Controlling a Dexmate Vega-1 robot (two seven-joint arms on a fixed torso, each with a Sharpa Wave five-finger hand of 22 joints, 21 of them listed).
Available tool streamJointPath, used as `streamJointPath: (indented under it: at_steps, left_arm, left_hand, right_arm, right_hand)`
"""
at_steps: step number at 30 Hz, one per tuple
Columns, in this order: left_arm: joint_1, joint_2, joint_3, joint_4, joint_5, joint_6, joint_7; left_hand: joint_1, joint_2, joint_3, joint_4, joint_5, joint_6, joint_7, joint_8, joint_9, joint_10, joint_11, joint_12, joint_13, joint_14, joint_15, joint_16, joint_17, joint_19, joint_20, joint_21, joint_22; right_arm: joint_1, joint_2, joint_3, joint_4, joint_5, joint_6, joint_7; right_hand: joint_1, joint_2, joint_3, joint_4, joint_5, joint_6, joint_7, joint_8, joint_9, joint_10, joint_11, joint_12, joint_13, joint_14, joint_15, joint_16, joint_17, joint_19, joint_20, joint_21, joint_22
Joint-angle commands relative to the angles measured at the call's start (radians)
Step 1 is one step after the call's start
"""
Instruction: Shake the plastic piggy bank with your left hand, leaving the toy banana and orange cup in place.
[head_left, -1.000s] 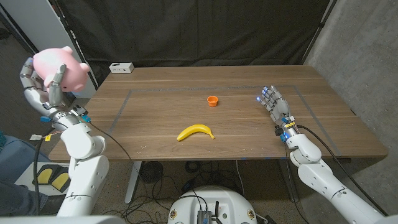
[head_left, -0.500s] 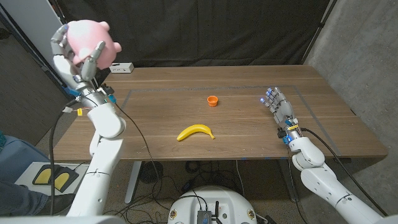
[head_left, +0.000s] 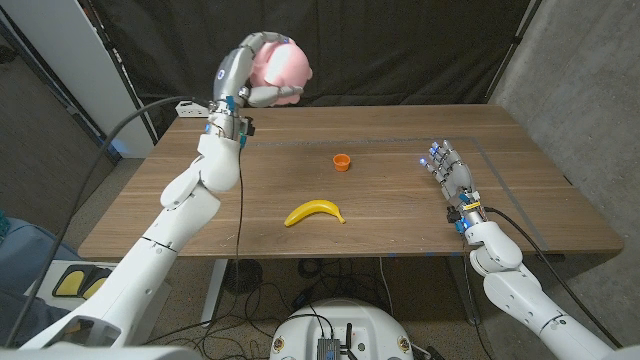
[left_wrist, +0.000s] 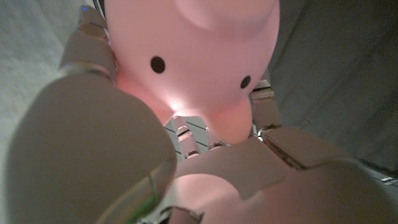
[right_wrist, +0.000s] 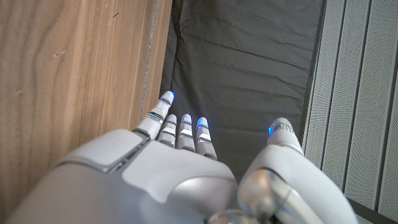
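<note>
Pink plastic fills the left hand (head_left: 243, 75): the pig (head_left: 280, 66) is held high above the table's (head_left: 540, 215) far left corner, well clear of the wood, which suits a shake, since nothing below can be struck. The fingers (head_left: 262, 92) wrap over and under the body, and the left wrist view shows the pig (left_wrist: 199, 56) seated against the palm with fingers on both flanks, a full cage rather than a pinch; that makes sense for a light, smooth, hollow shell that would slip from fingertips once swung. I judge the shaking step to be in hand, with the arm stretched up and forward. On the table, the banana (head_left: 314, 212) lies near the front middle and the cup (head_left: 342, 162) stands beyond it, apart from it and both far below the raised pig, so they look safe from the motion. The right hand (head_left: 448, 172) waits over the table's right side, grasping nothing, its fingers straight and slightly spread, well apart from the cup; kept there it has no part in the work and disturbs nothing.
</note>
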Motion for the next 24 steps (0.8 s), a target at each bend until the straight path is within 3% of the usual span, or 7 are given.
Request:
streamJointPath:
  at_steps: [1,8,24]
  left_arm:
    - [-0.074,0.159,0.146,-0.061,0.291,0.311,-0.254]
    - [-0.077,0.212,0.147,-0.069,0.190,0.304,-0.226]
    - [-0.102,0.286,0.129,-0.038,-0.150,0.238,-0.327]
  left_hand:
    - [0.394,0.393,0.116,0.036,0.000,0.332,0.325,0.004,0.169,0.426,-0.052,0.076,0.392,0.356,-0.398,0.004,0.006,0.137,-0.165,0.008,0.002]
    - [0.393,0.393,0.115,0.037,-0.001,0.335,0.324,0.004,0.168,0.427,-0.050,0.071,0.393,0.358,-0.398,0.003,0.007,0.137,-0.166,0.011,0.001]
    - [0.394,0.390,0.116,0.035,0.000,0.334,0.323,0.005,0.173,0.435,-0.046,0.067,0.399,0.367,-0.399,0.004,0.009,0.143,-0.165,0.020,0.001]
  right_arm:
    - [0.009,0.004,-0.002,0.007,-0.001,-0.007,-0.001]
    - [0.020,0.014,-0.010,0.016,-0.001,-0.007,0.001]
    - [0.035,0.017,-0.020,0.014,-0.019,-0.017,-0.015]
  right_hand:
    - [0.012,0.000,-0.006,0.001,0.004,0.002,0.007,-0.002,0.002,0.001,0.004,0.000,0.002,0.000,0.001,-0.003,-0.001,0.003,-0.001,-0.003,0.002]
    - [0.013,0.001,-0.006,0.001,0.004,0.002,0.007,-0.002,0.002,0.001,0.005,0.000,0.002,0.000,0.001,-0.003,-0.001,0.003,-0.001,-0.003,0.002]
    - [0.013,0.000,-0.007,0.001,0.004,0.002,0.007,-0.002,0.002,0.000,0.005,0.000,0.002,0.000,0.001,-0.003,-0.001,0.003,-0.001,-0.003,0.002]
